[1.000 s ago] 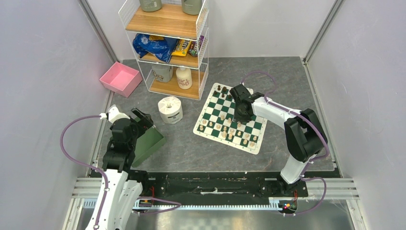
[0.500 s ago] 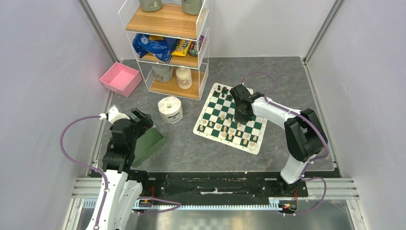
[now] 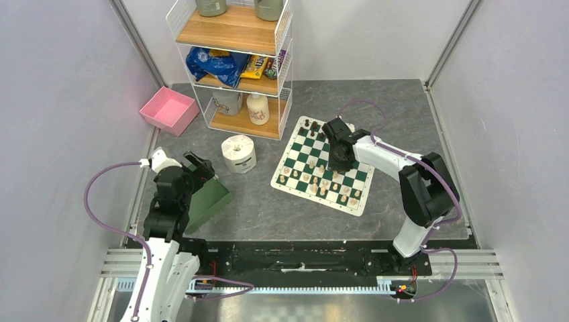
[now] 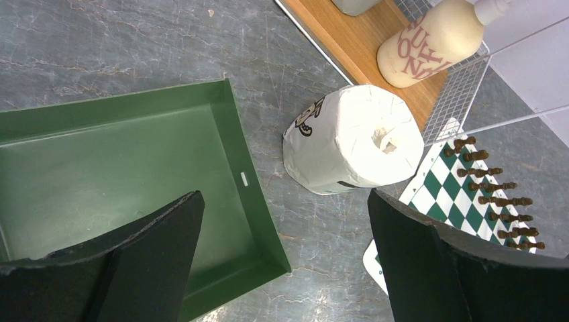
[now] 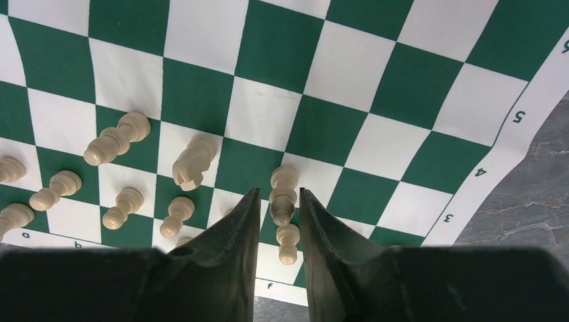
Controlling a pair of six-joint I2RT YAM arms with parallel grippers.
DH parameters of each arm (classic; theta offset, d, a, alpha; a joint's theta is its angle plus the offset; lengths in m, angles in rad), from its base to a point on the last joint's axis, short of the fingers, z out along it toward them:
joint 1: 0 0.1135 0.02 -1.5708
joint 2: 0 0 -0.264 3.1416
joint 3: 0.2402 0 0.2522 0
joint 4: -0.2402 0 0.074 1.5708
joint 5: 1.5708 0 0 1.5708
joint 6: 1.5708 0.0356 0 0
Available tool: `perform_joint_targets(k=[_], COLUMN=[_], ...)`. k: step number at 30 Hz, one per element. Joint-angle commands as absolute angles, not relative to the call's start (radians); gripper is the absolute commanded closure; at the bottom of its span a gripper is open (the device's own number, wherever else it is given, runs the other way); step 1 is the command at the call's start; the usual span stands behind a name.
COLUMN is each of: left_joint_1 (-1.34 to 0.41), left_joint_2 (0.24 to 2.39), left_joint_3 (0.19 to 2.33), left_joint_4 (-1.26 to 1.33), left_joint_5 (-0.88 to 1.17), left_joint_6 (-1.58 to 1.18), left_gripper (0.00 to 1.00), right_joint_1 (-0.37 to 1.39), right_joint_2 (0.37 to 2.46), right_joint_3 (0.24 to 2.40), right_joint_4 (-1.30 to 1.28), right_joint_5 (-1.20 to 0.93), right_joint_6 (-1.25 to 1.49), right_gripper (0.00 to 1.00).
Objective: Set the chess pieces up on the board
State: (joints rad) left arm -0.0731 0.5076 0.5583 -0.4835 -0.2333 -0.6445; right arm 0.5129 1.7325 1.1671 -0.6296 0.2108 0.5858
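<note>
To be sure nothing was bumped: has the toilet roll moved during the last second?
No. The toilet roll stays at the same spot, just in front of the wire shelf.

The left arm [image 3: 164, 208] stands folded at the lower left of the overhead frame, its wrist tipped downward. Its left pincer [image 4: 285, 196] is spread wide, with the black fingers [image 4: 154, 248] filling the two bottom corners of the wrist view. The right arm [image 3: 392, 157] reaches from the lower right up toward the frame's middle, elbow raised and wrist pointing straight down. The right pincer [image 5: 278, 196] hangs close above the bench, its jaws only narrowly parted.
</note>
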Motion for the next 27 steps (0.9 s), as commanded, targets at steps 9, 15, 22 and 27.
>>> perform_joint_targets(k=[9,15,22,27], left_joint_1=[-0.066,-0.067,-0.066,-0.066], left_joint_2=[0.499,0.494,0.495,0.499], left_joint_3=[0.572,0.571,0.571,0.571], left_joint_4=[-0.474,-0.476,-0.476,-0.474], left_joint_5=[-0.247,-0.247,-0.250,-0.251], left_joint_6=[-0.615,-0.617,-0.616,-0.617], left_gripper=[0.00,0.00,0.00,0.00], right_joint_1=[0.508,0.509,0.509,0.509], right_joint_2=[1.735,1.750,1.721,1.654], right_joint_3=[1.170,1.180,1.174,1.166], right_joint_4=[-0.653,-0.664,-0.657,-0.658], right_joint_5=[0.204,0.198,0.211,0.206], right_joint_6=[0.579,0.573,0.560,0.552], right_gripper=[0.63,0.67,0.78,0.81])
